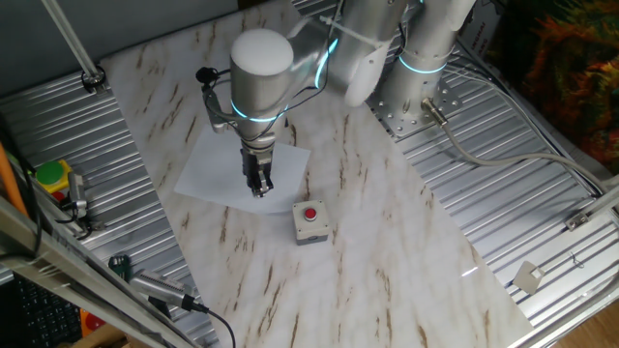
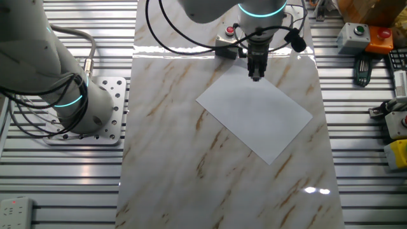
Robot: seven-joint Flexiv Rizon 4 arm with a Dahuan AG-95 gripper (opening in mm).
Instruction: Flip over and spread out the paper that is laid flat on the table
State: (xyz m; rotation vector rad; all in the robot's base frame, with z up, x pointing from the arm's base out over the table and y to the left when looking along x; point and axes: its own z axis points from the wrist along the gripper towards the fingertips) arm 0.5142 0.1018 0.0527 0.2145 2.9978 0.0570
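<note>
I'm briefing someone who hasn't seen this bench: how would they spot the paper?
Find the long marble-look table between the ribbed metal panels. The paper lies flat on it, turned diagonally, just below the robot's hand. It is plain white and unmarked, far larger than the small grey red-button box nearby.

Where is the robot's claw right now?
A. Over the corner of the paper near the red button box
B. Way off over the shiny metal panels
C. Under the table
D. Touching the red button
A: in both views the claw points down at the corner of the paper closest to the grey box with the red button, not on the button.
</note>
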